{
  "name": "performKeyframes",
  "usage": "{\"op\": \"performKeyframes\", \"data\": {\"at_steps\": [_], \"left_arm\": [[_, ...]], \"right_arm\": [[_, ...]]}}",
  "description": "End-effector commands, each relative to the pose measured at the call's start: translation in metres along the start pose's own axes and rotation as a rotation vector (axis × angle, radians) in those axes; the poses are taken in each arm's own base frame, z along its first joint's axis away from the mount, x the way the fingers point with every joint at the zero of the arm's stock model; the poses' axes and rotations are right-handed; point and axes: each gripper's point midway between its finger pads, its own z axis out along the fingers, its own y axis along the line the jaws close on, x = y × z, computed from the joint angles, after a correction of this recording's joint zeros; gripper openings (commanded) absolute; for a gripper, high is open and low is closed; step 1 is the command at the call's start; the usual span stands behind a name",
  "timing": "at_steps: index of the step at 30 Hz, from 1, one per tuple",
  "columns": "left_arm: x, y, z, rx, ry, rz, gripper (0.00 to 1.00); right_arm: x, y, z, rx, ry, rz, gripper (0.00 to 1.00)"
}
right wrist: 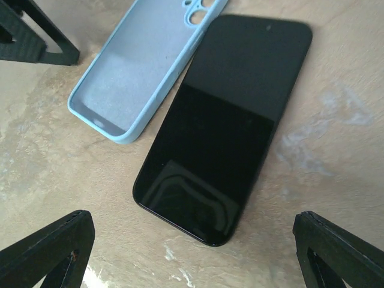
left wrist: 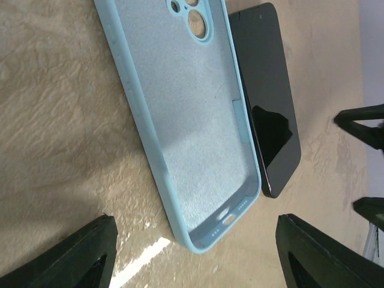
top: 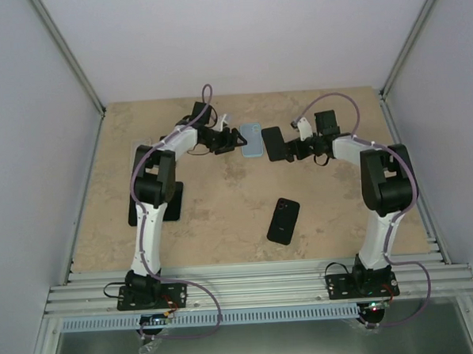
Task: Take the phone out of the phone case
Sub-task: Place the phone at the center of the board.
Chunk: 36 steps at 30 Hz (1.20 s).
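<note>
Right wrist view: phone (right wrist: 222, 120) lies on the table (right wrist: 336, 150), just beside the empty case (right wrist: 144, 72) at upper left. Left pincer (left wrist: 198, 252) and right pincer (right wrist: 192, 258) both gape, holding nothing. Removal looks done; next, just retreat.

I see the light-blue phone case (left wrist: 198, 138) lying empty on the worktop (right wrist: 336, 120), open side up, camera cutouts showing. The black phone (right wrist: 222, 120) lies flat beside it, dark screen up, against its long edge.

beige marbled tabletop (top: 223, 217), pale lilac walls (top: 245, 34), aluminium rails (top: 258, 285)
</note>
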Motion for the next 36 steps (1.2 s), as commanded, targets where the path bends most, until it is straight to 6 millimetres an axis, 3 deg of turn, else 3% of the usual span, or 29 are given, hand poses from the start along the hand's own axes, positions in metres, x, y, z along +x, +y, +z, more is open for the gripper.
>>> {"op": "performKeyframes", "data": {"at_steps": [1, 5, 11, 22, 25, 30, 36], "left_arm": [[-0.01, -0.022, -0.024, 0.008, -0.044, 0.049, 0.75], [-0.009, -0.032, -0.034, 0.019, -0.054, 0.062, 0.75], [-0.005, -0.041, -0.044, 0.028, -0.059, 0.08, 0.75], [0.006, -0.056, -0.061, 0.035, -0.063, 0.128, 0.75], [0.015, -0.057, -0.064, 0.032, -0.048, 0.141, 0.74], [0.034, -0.063, -0.075, 0.018, -0.021, 0.182, 0.74], [0.081, -0.09, -0.086, -0.047, 0.042, 0.328, 0.78]], "right_arm": [[0.002, 0.001, 0.01, -0.081, 0.013, 0.112, 0.93], [0.011, -0.001, 0.02, -0.137, 0.041, 0.187, 0.93], [0.025, 0.013, 0.023, -0.231, 0.067, 0.262, 0.93], [0.025, 0.03, 0.025, -0.323, 0.069, 0.289, 0.93], [0.021, 0.035, 0.02, -0.341, 0.057, 0.279, 0.93], [0.008, 0.026, 0.006, -0.292, 0.018, 0.256, 0.94], [-0.022, 0.021, -0.042, -0.227, -0.102, 0.179, 0.98]]}}
